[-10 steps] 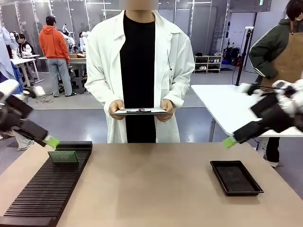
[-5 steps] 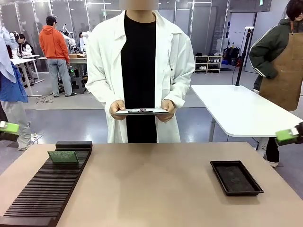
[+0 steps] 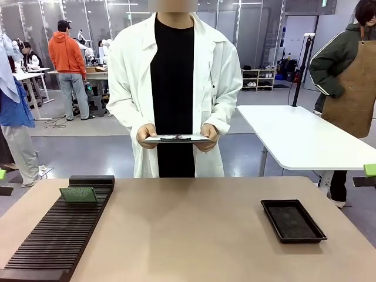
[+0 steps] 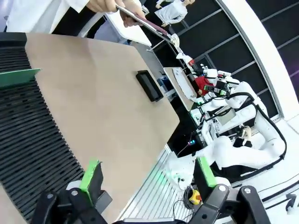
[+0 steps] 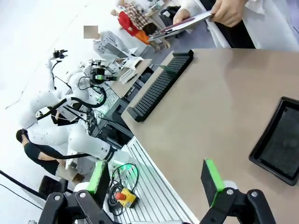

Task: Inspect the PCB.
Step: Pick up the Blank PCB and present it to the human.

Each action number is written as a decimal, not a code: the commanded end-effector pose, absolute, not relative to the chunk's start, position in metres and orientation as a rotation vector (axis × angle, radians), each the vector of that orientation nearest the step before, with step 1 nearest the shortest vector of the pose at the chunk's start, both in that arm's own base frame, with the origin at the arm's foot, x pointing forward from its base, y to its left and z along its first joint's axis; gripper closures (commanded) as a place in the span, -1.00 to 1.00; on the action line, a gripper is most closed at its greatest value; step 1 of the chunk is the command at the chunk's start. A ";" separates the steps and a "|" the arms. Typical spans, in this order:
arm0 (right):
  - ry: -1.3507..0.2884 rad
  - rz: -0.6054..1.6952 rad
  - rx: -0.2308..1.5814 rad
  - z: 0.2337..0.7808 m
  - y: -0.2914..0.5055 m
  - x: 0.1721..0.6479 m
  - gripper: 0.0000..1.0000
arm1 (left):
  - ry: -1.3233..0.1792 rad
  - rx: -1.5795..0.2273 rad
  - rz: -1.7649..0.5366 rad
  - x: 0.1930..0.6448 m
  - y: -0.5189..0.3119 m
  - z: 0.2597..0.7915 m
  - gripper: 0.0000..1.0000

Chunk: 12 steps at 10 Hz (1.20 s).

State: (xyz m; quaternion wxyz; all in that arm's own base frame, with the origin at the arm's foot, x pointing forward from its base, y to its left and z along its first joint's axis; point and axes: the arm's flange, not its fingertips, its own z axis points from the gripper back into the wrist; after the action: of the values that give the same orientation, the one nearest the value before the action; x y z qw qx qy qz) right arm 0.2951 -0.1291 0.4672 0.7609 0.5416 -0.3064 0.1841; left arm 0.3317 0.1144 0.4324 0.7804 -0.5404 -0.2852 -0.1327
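Your wrist views show left gripper and right gripper spread, empty; front view shows PCB standing in rack.

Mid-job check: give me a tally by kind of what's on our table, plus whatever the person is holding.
PCB, standing in the rack: 1
black slotted rack: 1
black tray: 1
clipboard, in the person's hands: 1
Total: 4
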 end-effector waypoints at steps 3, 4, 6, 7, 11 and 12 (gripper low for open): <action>-0.667 0.401 1.179 0.467 -0.129 0.295 -1.00 | -0.616 -1.168 -0.287 0.332 0.114 0.432 -1.00; -0.667 0.401 1.179 0.467 -0.129 0.295 -1.00 | -0.616 -1.168 -0.287 0.332 0.114 0.432 -1.00; -0.667 0.401 1.179 0.467 -0.129 0.295 -1.00 | -0.616 -1.168 -0.287 0.332 0.114 0.432 -1.00; -0.667 0.401 1.179 0.467 -0.129 0.295 -1.00 | -0.616 -1.168 -0.287 0.332 0.114 0.432 -1.00; -0.667 0.401 1.179 0.467 -0.129 0.295 -1.00 | -0.634 -0.896 -0.358 0.332 0.102 0.462 -1.00; -0.667 0.401 1.179 0.467 -0.129 0.295 -1.00 | -0.654 -0.739 -0.405 0.341 0.092 0.482 -1.00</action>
State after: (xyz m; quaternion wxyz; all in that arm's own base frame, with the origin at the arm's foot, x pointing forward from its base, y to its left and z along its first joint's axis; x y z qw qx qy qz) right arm 0.2918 -0.1279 0.4653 0.7669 0.5408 -0.2970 0.1767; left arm 0.3395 0.1066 0.4613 0.8271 -0.4455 -0.2968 -0.1712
